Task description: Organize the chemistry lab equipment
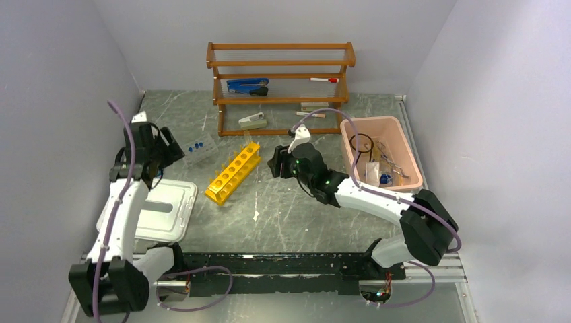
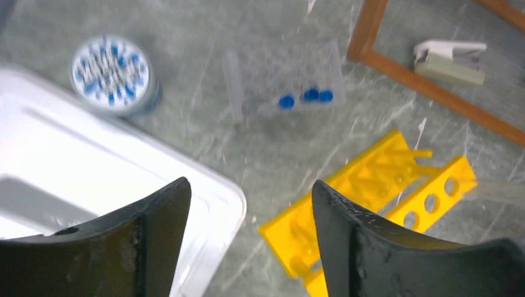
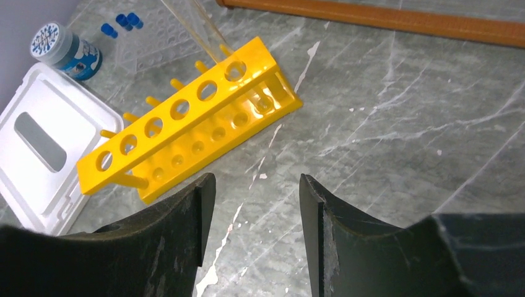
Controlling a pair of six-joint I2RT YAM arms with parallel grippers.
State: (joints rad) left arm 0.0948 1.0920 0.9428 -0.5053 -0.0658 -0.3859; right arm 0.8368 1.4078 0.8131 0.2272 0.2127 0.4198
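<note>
The yellow holed test-tube rack (image 1: 233,173) lies on the table's middle left; it also shows in the left wrist view (image 2: 371,204) and the right wrist view (image 3: 192,124). A clear tube (image 3: 198,31) leans out of its far end hole. A clear holder with blue-capped tubes (image 2: 304,97) lies just behind the rack. My left gripper (image 1: 174,153) hangs open and empty (image 2: 247,192) above the back edge of the white lid. My right gripper (image 1: 275,165) is open and empty (image 3: 255,185) over bare table, right of the rack.
A pink bin (image 1: 404,145) at the right holds a black wire ring (image 1: 361,142) and other small items. A white lid (image 1: 161,210) lies front left. A round blue-and-white jar (image 2: 111,68) stands by it. The wooden shelf rack (image 1: 279,87) stands at the back.
</note>
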